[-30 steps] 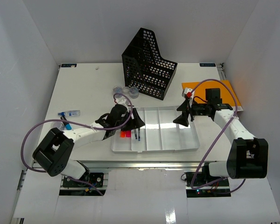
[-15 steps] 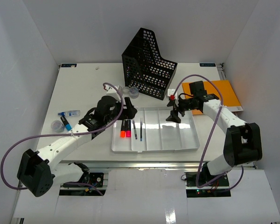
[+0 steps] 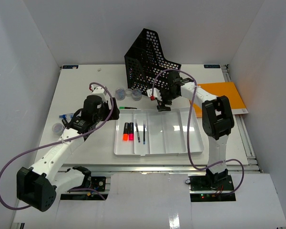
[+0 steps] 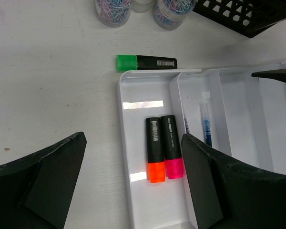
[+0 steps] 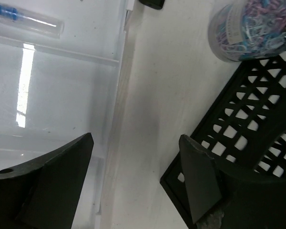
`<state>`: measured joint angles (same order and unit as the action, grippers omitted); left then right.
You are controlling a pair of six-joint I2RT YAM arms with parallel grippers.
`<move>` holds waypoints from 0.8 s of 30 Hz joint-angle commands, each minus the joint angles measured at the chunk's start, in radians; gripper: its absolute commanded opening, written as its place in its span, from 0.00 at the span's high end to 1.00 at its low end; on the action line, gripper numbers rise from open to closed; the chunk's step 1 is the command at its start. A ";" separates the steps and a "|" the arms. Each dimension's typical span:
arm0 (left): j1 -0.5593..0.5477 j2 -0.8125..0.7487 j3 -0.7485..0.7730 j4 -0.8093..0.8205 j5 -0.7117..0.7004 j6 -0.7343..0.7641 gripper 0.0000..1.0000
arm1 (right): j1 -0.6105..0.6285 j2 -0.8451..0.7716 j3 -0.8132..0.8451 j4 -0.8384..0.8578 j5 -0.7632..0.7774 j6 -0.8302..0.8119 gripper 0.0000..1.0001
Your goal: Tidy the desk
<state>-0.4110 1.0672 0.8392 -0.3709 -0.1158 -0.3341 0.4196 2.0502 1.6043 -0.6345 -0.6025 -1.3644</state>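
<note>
Looking at the worktop (image 3: 86, 86): white, flat, walled by white panels; seeing a white tray (image 3: 174, 136) at centre front, black mesh file holder (image 3: 152, 64) standing behind it, orange folder (image 3: 226, 95) flat at far right. Got left fingers (image 4: 132, 138) spread wide, nothing between, hanging near the tray's left end; spotting orange highlighter (image 4: 155, 153) and pink highlighter (image 4: 172, 148) side by side, touching, in the leftmost compartment, coloured caps toward the near edge; counting two pens (image 4: 206, 125) in the next compartment. Finding a green highlighter (image 4: 145, 62) lying on the worktop just beyond the tray's far rim; jars of paper clips (image 4: 113, 7) past that, beside the holder. Got right fingers (image 5: 134, 138) spread too, empty, over the bare strip of worktop between tray rim and holder base; from the right wrist, seeing one clip jar just beside the holder's mesh and a pen end in the tray. Can't identify the small blue-and-clear bits (image 3: 66, 121) at the left side; probably a marker and a tub.
</note>
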 commanded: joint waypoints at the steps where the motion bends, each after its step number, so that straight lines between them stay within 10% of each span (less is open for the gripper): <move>1: 0.020 -0.058 -0.016 -0.022 -0.030 0.040 0.08 | 0.035 0.038 0.050 -0.069 0.042 -0.022 0.24; 16: 0.033 -0.138 -0.098 -0.022 -0.061 0.034 0.07 | 0.064 0.069 0.025 -0.072 0.040 0.070 0.84; 24: 0.038 -0.136 -0.103 -0.011 -0.042 0.029 0.07 | 0.106 -0.062 -0.154 -0.045 0.015 0.054 0.92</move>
<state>-0.3813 0.9501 0.7452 -0.3951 -0.1589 -0.3107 0.4919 2.0852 1.5257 -0.6396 -0.5571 -1.2692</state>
